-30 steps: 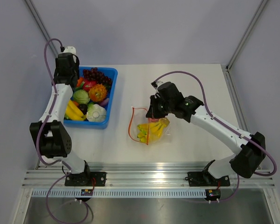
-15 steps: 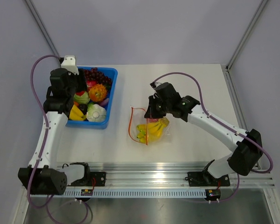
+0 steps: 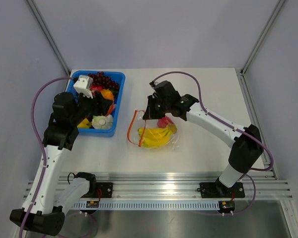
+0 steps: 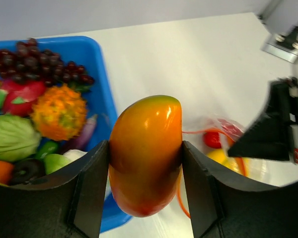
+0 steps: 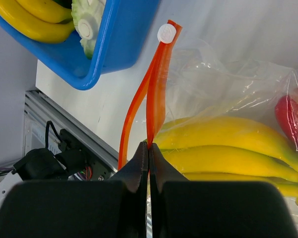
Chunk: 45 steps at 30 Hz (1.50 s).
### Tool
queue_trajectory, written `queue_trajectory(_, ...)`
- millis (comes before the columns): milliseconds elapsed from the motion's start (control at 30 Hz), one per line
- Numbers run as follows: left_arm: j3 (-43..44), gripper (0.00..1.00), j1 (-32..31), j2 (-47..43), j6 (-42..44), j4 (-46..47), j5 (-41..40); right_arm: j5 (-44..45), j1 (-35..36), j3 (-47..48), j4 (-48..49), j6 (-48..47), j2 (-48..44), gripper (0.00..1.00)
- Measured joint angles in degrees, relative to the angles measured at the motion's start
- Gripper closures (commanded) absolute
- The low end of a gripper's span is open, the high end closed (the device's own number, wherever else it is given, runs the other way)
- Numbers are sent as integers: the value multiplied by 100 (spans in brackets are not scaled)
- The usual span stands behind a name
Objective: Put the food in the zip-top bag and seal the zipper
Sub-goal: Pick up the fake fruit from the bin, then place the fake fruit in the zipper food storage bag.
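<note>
From above, the zip-top bag (image 3: pixel 176 141) lies on the table (image 3: pixel 208 89), just right of the blue tray (image 3: pixel 120 99). Its mouth faces left, toward the tray. The zipper (image 3: pixel 130 130) runs from far to near and bows out in a loop. Yellow bananas (image 3: pixel 156 138) and a red fruit (image 3: pixel 164 122) are inside the bag. The bananas lie left to right. The right gripper (image 3: pixel 148 113) is at the far end of the mouth, and the left gripper (image 3: pixel 97 101) hangs over the tray.

In the left wrist view, the two fingers pinch an orange and yellow mango (image 4: pixel 145 153) by its sides. Its long way runs up and down in this view.

In the right wrist view, the jaws are pressed together on one lip of the zipper, and the other lip bows away.

I think the mango is on its way to the bag. Next it must cross to the open loop, go in narrow end first, and be let go.
</note>
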Motion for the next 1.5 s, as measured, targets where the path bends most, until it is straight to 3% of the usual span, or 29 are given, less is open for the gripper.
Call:
queue_trajectory(267,-887,100,-772,-330,-780,573,599,-20,2,26,122,192,-13,100)
queue_trajectory(633,-2450,100,-1478,-286,-2221,2594,181,-103,2,-256,304,446,-662,100)
queue_trajectory(900,-2638,100,-1886,149,-2625,3628,-210,-151,7,-389,404,579,-737,100)
queue_trajectory(1333,-3364,100,-2428,671,-2964,4363,-417,-264,9,-529,575,708,-817,100)
queue_trajectory(1367,-3368,99,-2474,708,-2966,4367,-437,-280,13,-535,575,717,-817,100)
queue_trajectory(1500,-3373,48,-2568,804,-2966,4391,-503,-297,28,-564,579,737,-824,100)
